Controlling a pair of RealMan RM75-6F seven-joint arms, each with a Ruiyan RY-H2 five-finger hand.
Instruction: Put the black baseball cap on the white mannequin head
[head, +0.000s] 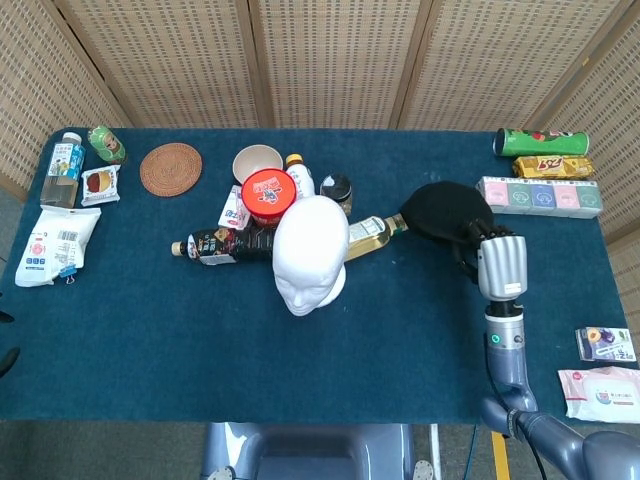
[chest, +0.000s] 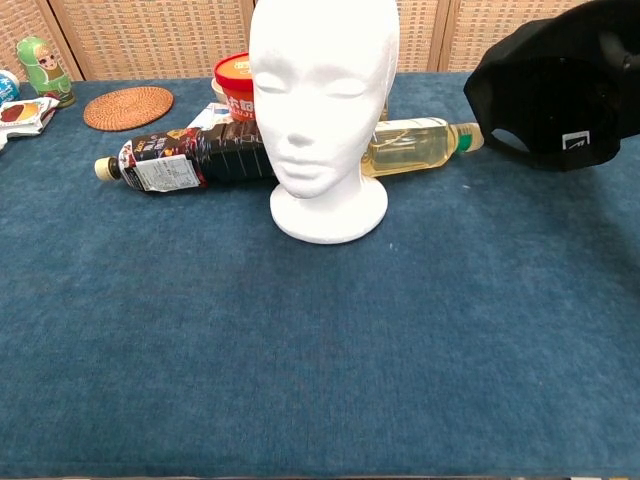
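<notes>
Right of the head (head: 310, 254), the right hand (head: 499, 265) grasps the cap (head: 446, 212) off the table — opening downward, ready to seat — left hand barely in view.

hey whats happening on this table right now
The robot's right hand holds the black baseball cap, raised off the blue table to the right of the white mannequin head. The head stands upright and bare, with bottles and a red tub lying close behind it. The cap is not on it yet. The left hand is barely in view.
</notes>
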